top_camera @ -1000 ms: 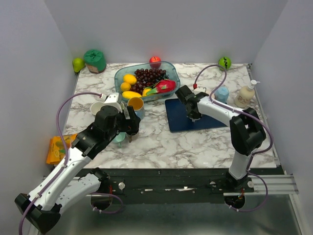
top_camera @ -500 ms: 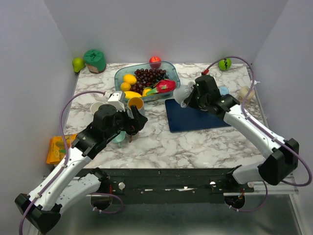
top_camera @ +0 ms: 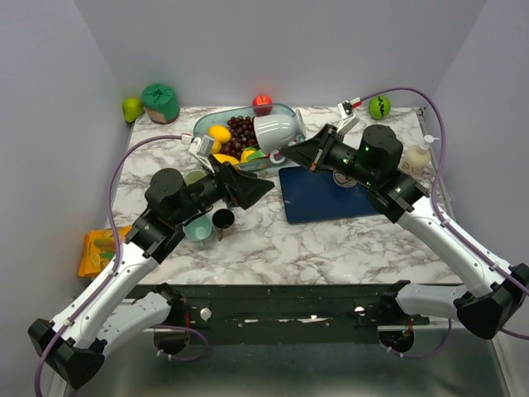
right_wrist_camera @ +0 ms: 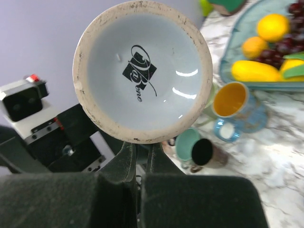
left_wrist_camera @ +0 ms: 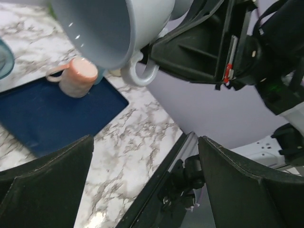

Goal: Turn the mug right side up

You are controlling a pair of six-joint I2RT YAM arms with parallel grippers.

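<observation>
Mug [top_camera: 275, 130], pale blue-grey, is hanging in mid-air, well above the counter [top_camera: 273, 240]; in the top view it is overlapping the right part of the fruit tray [top_camera: 201, 131]. We are seeing the right gripper [top_camera: 291, 151] with its fingers clenched on the mug at its handle [left_wrist_camera: 140, 74], holding it on its side with the foot toward the wrist. The right wrist view is showing a rough unglazed foot ring and a black logo on the glossy base. The left gripper [top_camera: 248, 187] is hovering just beside, fingers spread wide, grasping nothing. We are judging this as mid-turn: lifted, not yet upright. Next, we are expecting the left gripper to move in and take the mug from the right gripper in mid-air.
</observation>
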